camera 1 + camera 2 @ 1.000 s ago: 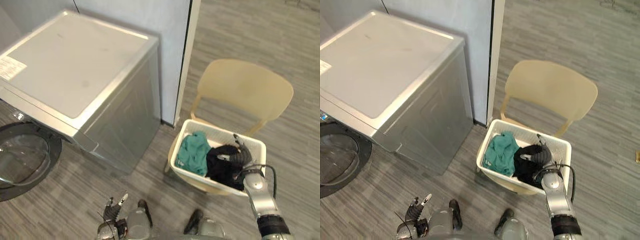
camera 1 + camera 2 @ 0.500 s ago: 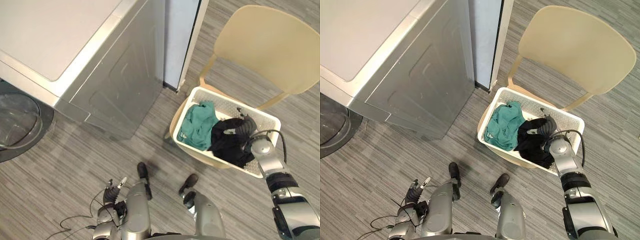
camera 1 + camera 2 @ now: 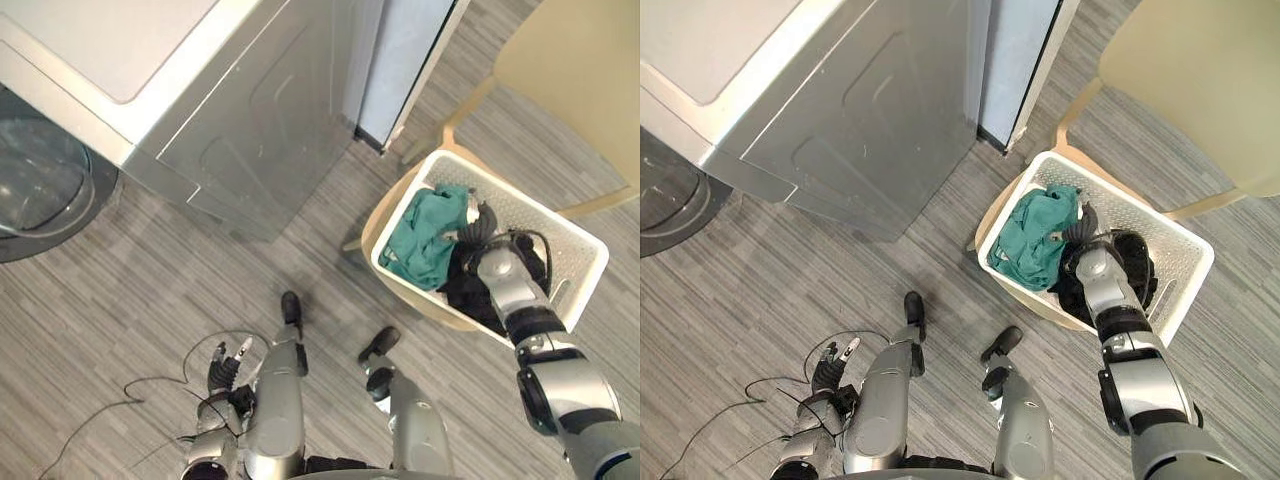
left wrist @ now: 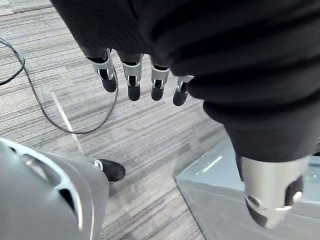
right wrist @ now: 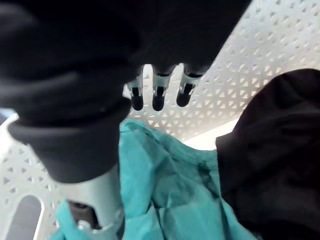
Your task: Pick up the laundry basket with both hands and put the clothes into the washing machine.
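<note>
A white mesh laundry basket [image 3: 565, 250] sits on the seat of a beige chair [image 3: 580, 70]. Inside lie a teal cloth [image 3: 425, 238] and a black cloth [image 3: 1135, 268]. My right hand [image 3: 480, 225] reaches down into the basket, over the seam between the two cloths and near the far wall. In the right wrist view its fingers [image 5: 157, 97] are straight, point at the basket wall [image 5: 240, 65] and hold nothing, with the teal cloth [image 5: 165, 185] just below. My left hand [image 3: 226, 364] hangs low by the floor, its fingers [image 4: 131, 85] relaxed and empty.
The silver washing machine [image 3: 230, 90] stands to the left, its round glass door [image 3: 40, 190] swung open at the far left. A pale wall panel [image 3: 410, 60] rises between the machine and the chair. Grey plank floor lies between the machine and the basket.
The camera has tipped further down. My right hand has slid off the black cloth towards the teal cloth, deeper into the basket. The left hand stays low.
</note>
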### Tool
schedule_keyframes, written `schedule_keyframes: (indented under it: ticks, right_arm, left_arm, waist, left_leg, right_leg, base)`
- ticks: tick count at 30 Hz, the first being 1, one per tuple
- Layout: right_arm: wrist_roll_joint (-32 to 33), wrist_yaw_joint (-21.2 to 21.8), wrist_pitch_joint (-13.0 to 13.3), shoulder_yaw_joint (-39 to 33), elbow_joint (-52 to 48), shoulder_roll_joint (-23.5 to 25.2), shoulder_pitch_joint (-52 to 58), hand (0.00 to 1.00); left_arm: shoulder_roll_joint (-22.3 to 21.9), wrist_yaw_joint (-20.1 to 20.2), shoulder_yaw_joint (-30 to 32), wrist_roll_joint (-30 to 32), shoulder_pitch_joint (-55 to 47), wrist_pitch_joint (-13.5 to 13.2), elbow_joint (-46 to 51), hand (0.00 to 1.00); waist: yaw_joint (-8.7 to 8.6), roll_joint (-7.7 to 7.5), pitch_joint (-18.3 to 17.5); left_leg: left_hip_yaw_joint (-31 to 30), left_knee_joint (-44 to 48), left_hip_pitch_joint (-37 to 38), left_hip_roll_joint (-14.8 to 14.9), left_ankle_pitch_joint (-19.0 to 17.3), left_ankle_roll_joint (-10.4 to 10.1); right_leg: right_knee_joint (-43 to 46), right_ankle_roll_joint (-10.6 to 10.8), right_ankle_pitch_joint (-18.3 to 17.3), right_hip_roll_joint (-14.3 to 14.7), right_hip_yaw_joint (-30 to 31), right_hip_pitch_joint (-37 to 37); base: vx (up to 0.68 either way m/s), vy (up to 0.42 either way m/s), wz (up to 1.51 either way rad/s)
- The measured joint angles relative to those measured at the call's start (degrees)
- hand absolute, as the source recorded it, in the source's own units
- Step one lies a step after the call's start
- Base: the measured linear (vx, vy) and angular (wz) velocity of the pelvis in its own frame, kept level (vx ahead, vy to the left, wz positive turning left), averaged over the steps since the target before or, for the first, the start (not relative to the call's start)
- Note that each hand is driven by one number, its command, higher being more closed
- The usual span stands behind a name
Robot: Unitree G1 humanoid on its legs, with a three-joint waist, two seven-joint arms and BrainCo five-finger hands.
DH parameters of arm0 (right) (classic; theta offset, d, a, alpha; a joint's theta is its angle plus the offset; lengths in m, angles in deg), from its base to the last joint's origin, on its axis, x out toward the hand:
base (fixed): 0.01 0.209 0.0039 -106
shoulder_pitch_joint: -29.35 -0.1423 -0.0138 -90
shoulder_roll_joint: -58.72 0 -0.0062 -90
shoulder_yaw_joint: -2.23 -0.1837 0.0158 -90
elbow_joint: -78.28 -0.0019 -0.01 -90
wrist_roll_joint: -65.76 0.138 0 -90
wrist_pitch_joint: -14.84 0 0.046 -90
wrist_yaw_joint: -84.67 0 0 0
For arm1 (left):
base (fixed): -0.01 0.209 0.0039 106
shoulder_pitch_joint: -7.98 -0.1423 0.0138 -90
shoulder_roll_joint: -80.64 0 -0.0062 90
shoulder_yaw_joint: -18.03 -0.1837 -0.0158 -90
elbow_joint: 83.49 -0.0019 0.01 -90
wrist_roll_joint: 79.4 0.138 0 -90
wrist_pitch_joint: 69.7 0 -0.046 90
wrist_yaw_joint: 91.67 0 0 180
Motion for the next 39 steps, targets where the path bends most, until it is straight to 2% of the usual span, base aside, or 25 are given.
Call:
schedule_keyframes:
  ticks: [7,8,11,18,22,24,25,30,33,36,39]
  right_arm:
    - [3.4,-0.9,-1.6,-2.1,9.9,-0.4,-9.2,0.0]
    - [3.9,-1.1,-2.2,-2.1,11.2,-0.4,-10.7,1.0]
    - [6.6,-0.9,-2.6,-1.7,13.6,-0.4,-13.3,1.0]
    - [10.1,1.5,-3.7,8.5,15.4,-1.9,-16.7,1.0]
    - [11.1,1.5,-3.8,7.2,14.6,-0.6,-16.3,1.0]
    - [12.8,1.4,-3.8,4.0,10.2,0.5,-13.3,1.0]
    - [14.0,1.4,-3.9,0.9,5.0,1.2,-10.3,1.0]
    - [15.1,-0.2,-3.8,-5.6,-13.0,2.3,-1.2,1.0]
    - [14.9,-2.7,-3.2,-12.5,-29.7,4.8,8.6,1.0]
    - [14.8,-4.1,-2.5,-16.3,-38.8,7.3,15.9,1.0]
    - [14.4,-4.1,-2.1,-18.9,-47.9,8.3,24.5,1.0]
  left_arm:
    - [-0.3,0.0,0.0,-3.5,2.9,-0.5,0.1,0.0]
    - [-0.3,0.0,0.0,-4.2,3.4,-0.5,0.3,0.0]
    - [-1.4,0.0,0.3,-6.3,3.7,-0.6,2.9,0.0]
    - [-4.2,0.4,0.4,-7.3,4.6,-0.8,7.5,0.0]
    - [-4.9,0.3,0.4,-7.3,4.7,-0.5,7.7,0.0]
    - [-5.0,0.3,0.4,-7.3,4.7,-0.4,7.5,0.0]
    - [-5.1,0.3,0.4,-7.3,4.7,-0.4,7.3,0.0]
    - [-4.8,0.3,0.3,-7.2,4.5,-0.1,7.0,0.0]
    - [-4.3,0.3,0.2,-5.8,2.8,0.4,9.5,0.0]
    - [-3.5,0.5,-0.4,-2.7,-1.7,0.7,14.8,0.0]
    - [-3.5,2.3,-0.9,-0.5,-5.9,1.5,22.6,0.0]
  waist:
    - [1.55,0.45,1.6]
    - [1.98,0.49,1.7]
    - [2.21,0.78,2.5]
    - [1.89,0.93,2.6]
    - [1.81,0.93,2.6]
    - [1.76,0.92,2.6]
    - [1.58,0.9,2.6]
    - [0.54,0.7,2.5]
    - [-0.33,0.28,2.1]
    - [-2.22,-1.08,-2.5]
    - [-3.3,-1.05,-6.0]
  left_leg:
    - [-1.4,0.0,-4.0,0.1,0.7,0.1]
    - [-1.4,0.0,-5.0,0.2,0.9,0.2]
    - [-1.5,0.2,-6.6,0.6,1.0,0.2]
    - [-1.0,0.4,-8.1,1.3,1.2,0.3]
    - [0.4,0.5,-7.2,1.8,1.2,0.2]
    - [1.0,0.4,-5.5,1.9,1.2,0.2]
    - [1.6,0.1,-4.1,1.9,1.2,0.2]
    - [3.2,-1.7,0.4,1.7,1.5,-0.1]
    - [4.4,-3.6,5.4,1.1,1.6,-0.3]
    - [5.0,-6.1,7.4,0.1,2.1,-0.7]
    - [5.4,-8.1,11.6,-0.9,2.1,-0.6]
  right_leg:
    - [-1.1,-0.5,0.9,0.6,-1.2,-2.7]
    - [-1.2,-0.6,1.1,0.7,-1.3,-3.6]
    - [-1.3,-0.7,1.2,0.7,-1.6,-4.9]
    - [-1.4,-0.7,1.2,0.8,-2.1,-6.0]
    - [-1.4,-0.7,1.2,1.0,-1.4,-5.7]
    - [-1.4,-0.7,1.2,1.0,-0.8,-4.5]
    - [-1.4,-0.7,1.2,1.0,-0.3,-3.5]
    - [-1.4,-0.7,1.3,0.9,1.8,-1.2]
    - [-1.0,-0.3,1.0,0.6,3.2,1.7]
    - [-0.4,0.5,0.4,0.1,3.8,2.0]
    - [-0.5,1.4,-0.4,-0.3,3.9,5.3]
  base:
    - [-0.01,0.02,0.06]
    - [0.0,0.016,-0.03]
    - [0.01,0.005,0.01]
    - [0.04,0.031,0.0]
    - [0.03,0.034,-0.1]
    - [0.01,0.046,-0.09]
    - [0.0,0.05,-0.11]
    - [-0.03,0.048,-0.16]
    - [0.0,0.044,-0.17]
    - [0.05,0.04,-0.05]
    - [0.1,0.023,0.04]
